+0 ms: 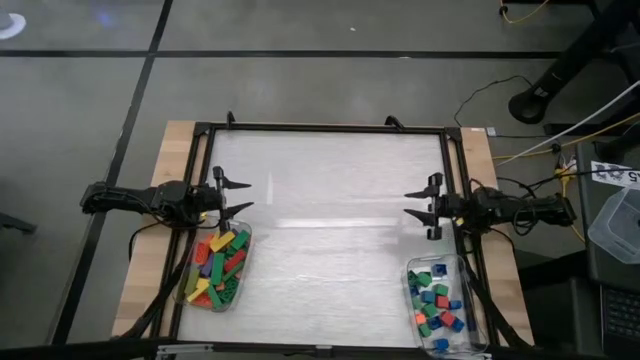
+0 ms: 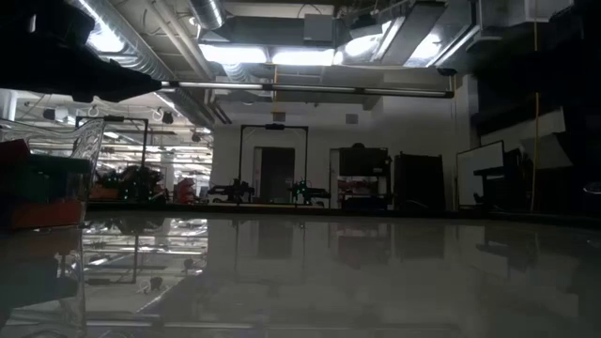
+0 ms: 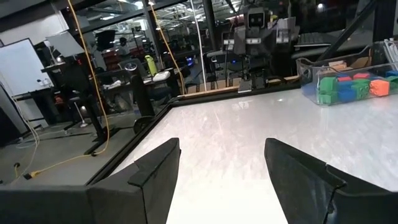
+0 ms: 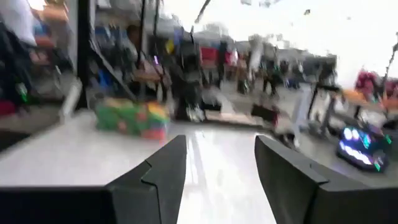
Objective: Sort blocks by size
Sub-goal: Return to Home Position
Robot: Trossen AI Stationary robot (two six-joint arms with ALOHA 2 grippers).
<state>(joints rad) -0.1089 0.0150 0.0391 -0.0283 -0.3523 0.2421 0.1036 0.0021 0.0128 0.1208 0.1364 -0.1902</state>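
Seen from above, the left arm (image 1: 140,198) lies at 9 o'clock of the white surface (image 1: 330,230). The right arm (image 1: 520,210) lies at 3 o'clock. Both point in toward the middle. A black frame (image 1: 320,127) runs round the surface.

Off the surface at 2 o'clock, a yellow cable (image 1: 590,130) and a black cable (image 1: 480,95) lie on the floor. A white tag (image 1: 612,173) past the right arm has writing on it, but it is too small to read.

The left fingers (image 3: 155,174) are about half open. They hold nothing and touch nothing. The right fingers (image 4: 158,174) are about half open too, and hold nothing. The two pairs are well apart.

The blocks sit in two clear tubs. The left tub (image 1: 182,296) is at 7 o'clock, just beside the left fingers. It holds the long blocks (image 1: 220,262), green, red, yellow and orange. The right tub (image 1: 452,268) is at 5 o'clock, near the right fingers. It holds the small blocks (image 1: 436,300), blue, green and red.
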